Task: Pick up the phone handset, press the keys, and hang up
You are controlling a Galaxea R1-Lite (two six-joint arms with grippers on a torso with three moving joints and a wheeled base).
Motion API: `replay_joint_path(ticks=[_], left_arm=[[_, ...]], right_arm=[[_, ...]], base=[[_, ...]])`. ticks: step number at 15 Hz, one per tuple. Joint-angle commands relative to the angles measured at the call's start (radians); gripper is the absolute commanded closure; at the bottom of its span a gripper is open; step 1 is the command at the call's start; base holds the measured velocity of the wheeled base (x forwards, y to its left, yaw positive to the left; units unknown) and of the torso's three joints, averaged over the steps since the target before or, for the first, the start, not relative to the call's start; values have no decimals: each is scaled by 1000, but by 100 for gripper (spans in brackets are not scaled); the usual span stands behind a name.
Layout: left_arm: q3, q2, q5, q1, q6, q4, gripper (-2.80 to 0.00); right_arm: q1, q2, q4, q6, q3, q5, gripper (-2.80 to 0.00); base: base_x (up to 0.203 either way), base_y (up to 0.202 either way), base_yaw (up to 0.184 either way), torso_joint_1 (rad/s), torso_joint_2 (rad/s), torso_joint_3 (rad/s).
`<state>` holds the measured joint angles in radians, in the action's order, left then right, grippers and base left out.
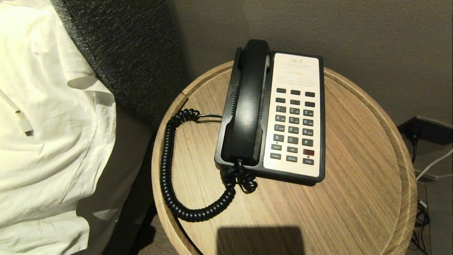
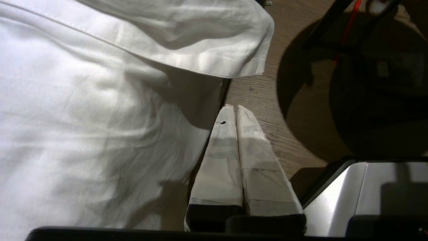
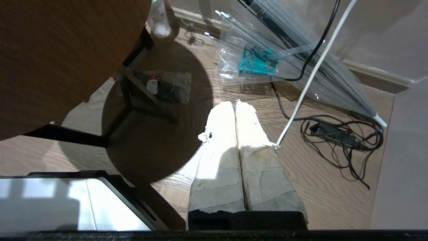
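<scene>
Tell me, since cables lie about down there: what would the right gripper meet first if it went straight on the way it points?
Probably the bare wood floor. The right gripper, fingers shut, points down at it between the table's shadow and the white cable; depth is unclear.

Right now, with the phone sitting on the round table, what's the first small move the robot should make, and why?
Probably raise the left gripper toward the handset and open it. The handset lies in its cradle on the phone's left side, nothing touching it. Both grippers hang low beside the table with fingers shut, the left by the white bedding, the right gripper over the floor.
</scene>
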<state>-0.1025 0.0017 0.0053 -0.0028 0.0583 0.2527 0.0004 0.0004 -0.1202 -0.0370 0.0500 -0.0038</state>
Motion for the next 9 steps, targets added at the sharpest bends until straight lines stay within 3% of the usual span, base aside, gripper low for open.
replay_joint_path(ticks=[1,9], left_arm=[[3,1,-1,0,0,0,0],[3,1,-1,0,-6,0,0]], right_arm=[[0,-2,-1,5,-1,-2,0],[0,-2,0,5,-1,-2,0]], base=[[0,0,0,0,0,0],[0,0,0,0,0,0]])
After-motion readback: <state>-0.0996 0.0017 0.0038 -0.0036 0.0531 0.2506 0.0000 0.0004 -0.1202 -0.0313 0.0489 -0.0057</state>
